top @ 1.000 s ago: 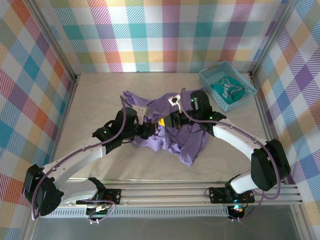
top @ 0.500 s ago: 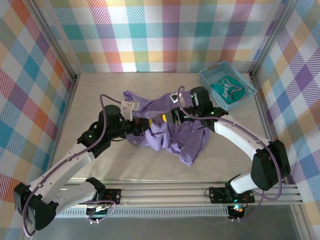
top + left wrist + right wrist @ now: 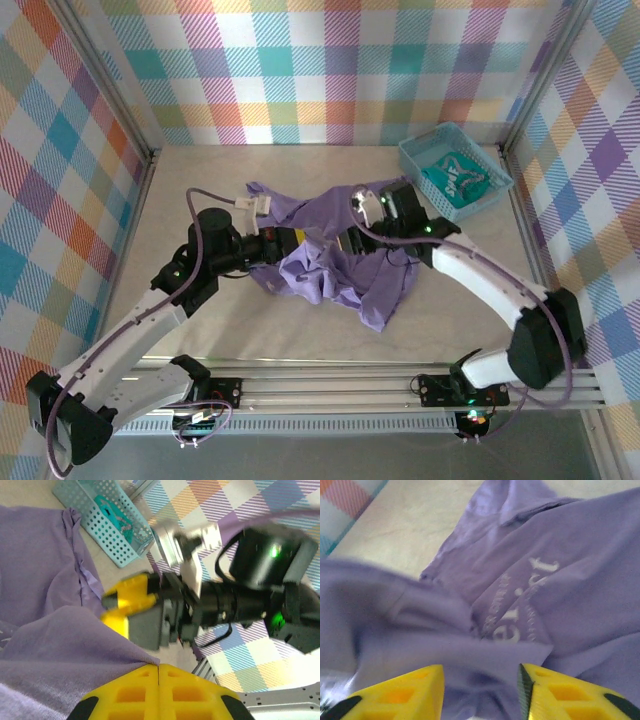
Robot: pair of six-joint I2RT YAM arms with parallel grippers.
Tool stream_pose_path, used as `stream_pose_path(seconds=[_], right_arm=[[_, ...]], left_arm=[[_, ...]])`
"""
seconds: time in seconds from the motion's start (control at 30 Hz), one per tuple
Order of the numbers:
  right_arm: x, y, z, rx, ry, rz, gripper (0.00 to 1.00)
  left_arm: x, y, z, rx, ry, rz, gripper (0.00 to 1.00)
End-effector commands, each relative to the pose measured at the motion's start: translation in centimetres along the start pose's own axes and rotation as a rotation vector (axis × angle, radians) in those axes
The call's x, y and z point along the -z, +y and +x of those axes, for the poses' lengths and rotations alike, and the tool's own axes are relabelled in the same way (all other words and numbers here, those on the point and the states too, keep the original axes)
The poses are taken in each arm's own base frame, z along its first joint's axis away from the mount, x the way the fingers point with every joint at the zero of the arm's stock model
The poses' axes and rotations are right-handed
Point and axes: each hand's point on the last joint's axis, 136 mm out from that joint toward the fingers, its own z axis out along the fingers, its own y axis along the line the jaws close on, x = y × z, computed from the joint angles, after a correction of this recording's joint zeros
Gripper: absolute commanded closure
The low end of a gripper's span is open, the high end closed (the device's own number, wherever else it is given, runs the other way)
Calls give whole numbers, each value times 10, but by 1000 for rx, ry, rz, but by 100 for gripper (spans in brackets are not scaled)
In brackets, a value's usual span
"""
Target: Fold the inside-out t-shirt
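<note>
1. The inside-out t-shirt [image 3: 370, 275] is lying crumpled in the middle of the counter [image 3: 200, 180], between the two arms, with one flap trailing toward the near edge.
2. The left fingers [image 3: 130, 695] are pressing fully together, pinching a fold of the lavender cloth at their tips.
3. The right fingers [image 3: 395, 692] are standing parted, with bunched cloth lying blurred in the gap between them. Whether they are touching it I cannot tell.
4. Pale lettering [image 3: 520, 615] is showing on the shirt in the right wrist view — too faint and skewed to read.
5. A teal basket [image 3: 415, 160] is sitting at the far right, near the shirt, holding a teal-green garment [image 3: 462, 180] whose white markings are giving no legible words.
</note>
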Motion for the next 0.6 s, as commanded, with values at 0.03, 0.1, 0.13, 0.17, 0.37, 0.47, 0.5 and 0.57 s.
stream_pose_path(seconds=[0.03,0.1,0.13,0.17,0.37,0.47,0.5,0.57], right_arm=[[7,57,10,78,-61,-257,41],[2,69,16,79,-74,-293,34],[-2,73,17,72,-82,-306,32],[-5,77,17,62,-87,-322,31],[-29,58,1,5,-95,-184,48],[-26,50,-1,46,-107,-124,74],[-24,52,2,69,-96,-131,79],[-19,55,9,118,-82,-144,92]], left_arm=[[7,-1,-10,-16,-50,-8,100],[6,0,-10,-16,-49,-11,100],[6,0,-10,-17,-49,-10,100],[6,0,-10,-18,-47,-10,100],[10,-1,-11,-31,-57,-14,100],[14,5,-15,-25,-76,-58,100],[16,9,-17,-15,-85,-80,100],[21,21,-23,16,-110,-132,100]])
